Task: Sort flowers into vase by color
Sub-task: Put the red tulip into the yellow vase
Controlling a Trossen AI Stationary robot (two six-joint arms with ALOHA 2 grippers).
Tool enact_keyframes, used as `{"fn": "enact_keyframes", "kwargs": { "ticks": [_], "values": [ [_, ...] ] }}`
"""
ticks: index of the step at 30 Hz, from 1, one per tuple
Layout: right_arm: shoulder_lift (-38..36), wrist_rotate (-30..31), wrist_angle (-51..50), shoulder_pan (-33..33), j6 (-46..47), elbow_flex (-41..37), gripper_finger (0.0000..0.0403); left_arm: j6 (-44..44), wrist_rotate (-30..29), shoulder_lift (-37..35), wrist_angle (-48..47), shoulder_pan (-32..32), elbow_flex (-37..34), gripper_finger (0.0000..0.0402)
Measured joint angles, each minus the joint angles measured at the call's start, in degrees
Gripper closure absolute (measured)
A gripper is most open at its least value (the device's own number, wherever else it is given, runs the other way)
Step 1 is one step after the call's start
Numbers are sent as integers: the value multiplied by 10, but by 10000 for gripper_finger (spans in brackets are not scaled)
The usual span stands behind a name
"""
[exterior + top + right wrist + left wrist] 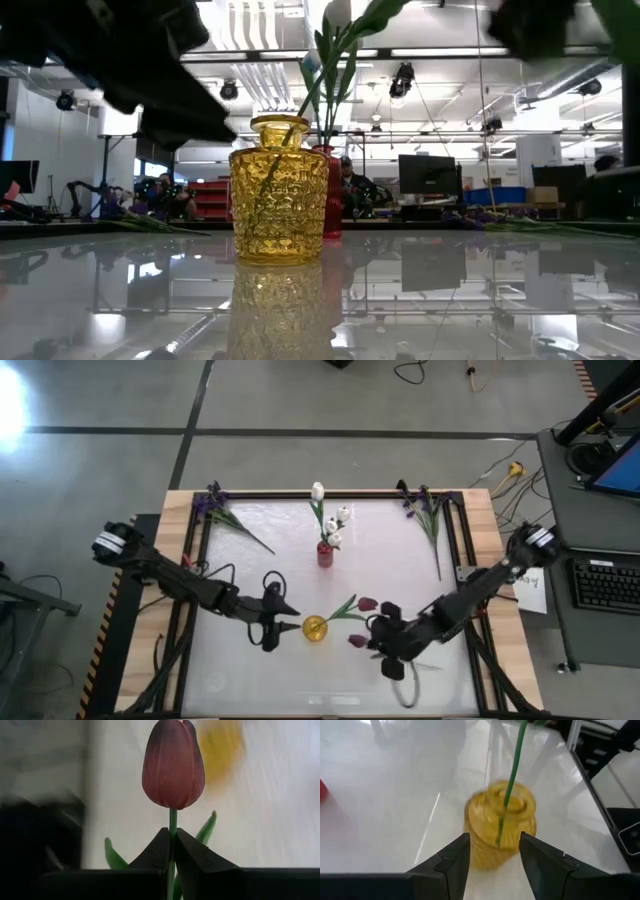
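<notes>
Left to right, high view: purple flowers (pixel 225 512) are laid at the far-left corner, untouched. The left gripper (pixel 283 622) is moving just beside the yellow vase (pixel 315 628); in its wrist view the fingers (pixel 451 862) stand apart on either side of the vase (pixel 501 831), and nothing is clamped. One green stem (pixel 512 772) is already seated in the vase mouth, its dark red bud (pixel 367 603) leaning out toward the right.

Mid-table, farther back, white tulips (pixel 330 520) are stood in the red vase (pixel 325 554).

The right gripper (pixel 385 643) is closed tight on the stem of a second dark red tulip (pixel 173 764), just below the bud (grip is very near the head, so the long stem end swings free).

For the insertion, the stem tip should be brought over the yellow vase mouth first, then lowered; the seated stem is best not knocked. The vase is probably worth steadying with the left fingers, since it looks light and tippable.

More purple flowers (pixel 428 510) are laid at the far-right corner.
</notes>
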Motion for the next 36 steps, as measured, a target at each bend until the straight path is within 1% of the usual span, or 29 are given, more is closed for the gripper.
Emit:
{"fn": "enact_keyframes", "kwargs": {
  "ticks": [3, 5, 8, 11, 14, 20, 22, 25, 27, 30, 34, 36],
  "values": [
    [-46, 11, 126, 0, -83, 0, 390, -34, 0, 34, 2, -9, 0, 242],
    [-62, 9, 202, 0, -137, -3, 390, -46, 0, 60, 5, -14, 5, 242],
    [-66, 9, 269, 0, -198, -4, 390, -52, 0, 95, 11, -18, 19, 242],
    [-53, 11, 309, 0, -264, 13, 390, -48, -4, 131, 24, -18, 43, 242],
    [-25, 16, 328, -1, -339, 40, 390, -31, -10, 175, 24, -18, 77, 242],
    [24, 21, 335, -4, -458, 143, 390, -13, -11, 246, 22, -17, 140, 242],
    [40, 37, 334, -7, -488, 179, 390, -13, -11, 256, 9, -18, 150, 242],
    [55, 85, 326, -13, -538, 208, 390, -15, -10, 262, -26, -19, 165, 242],
    [61, 100, 331, -24, -554, 217, 390, -25, -11, 260, -60, -19, 170, 242],
    [72, 108, 336, -43, -550, 224, 390, -39, -11, 245, -100, -26, 171, 241],
    [89, 108, 330, -63, -509, 223, 390, -62, -12, 226, -141, -40, 165, 242],
    [96, 107, 330, -68, -493, 222, 390, -71, -21, 214, -141, -50, 159, 242]
  ]
}}
